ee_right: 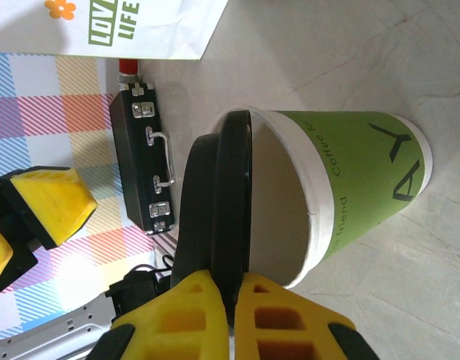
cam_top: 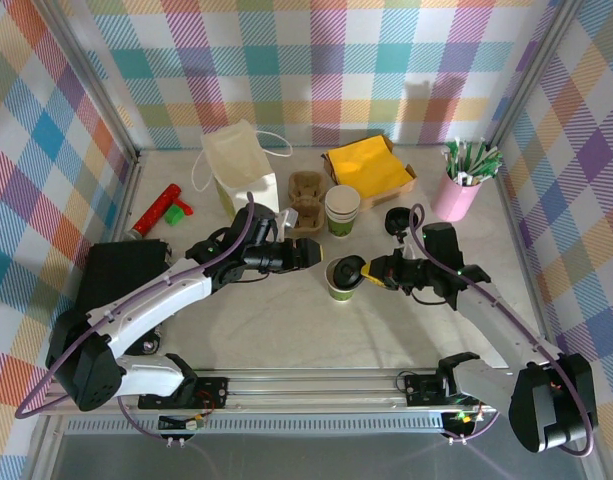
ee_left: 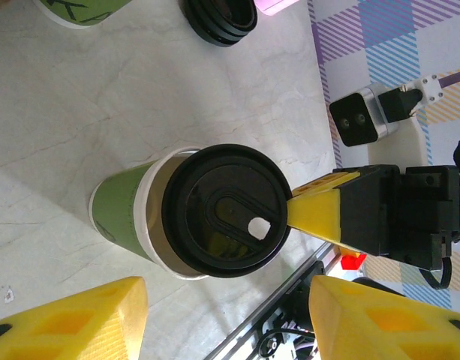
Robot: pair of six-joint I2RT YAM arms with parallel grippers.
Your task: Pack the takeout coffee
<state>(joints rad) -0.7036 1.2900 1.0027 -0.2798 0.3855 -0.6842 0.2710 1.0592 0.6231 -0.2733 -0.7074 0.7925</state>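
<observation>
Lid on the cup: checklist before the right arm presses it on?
1. Grip on the lid: right gripper has its jaws shut on the lid's edge. Ok.
2. Lid seated: it lies slanted and off-centre over the rim of the cup, not pressed on. Not ok.
3. Cup upright on the table: ok.
4. Cup braced: left gripper has its jaws open, apart from the cup. Not ok.
5. Room around the cup: the stack of cups stands apart behind it. Ok.
6. Cup's fill level: bottom hidden. Cannot tell.
</observation>
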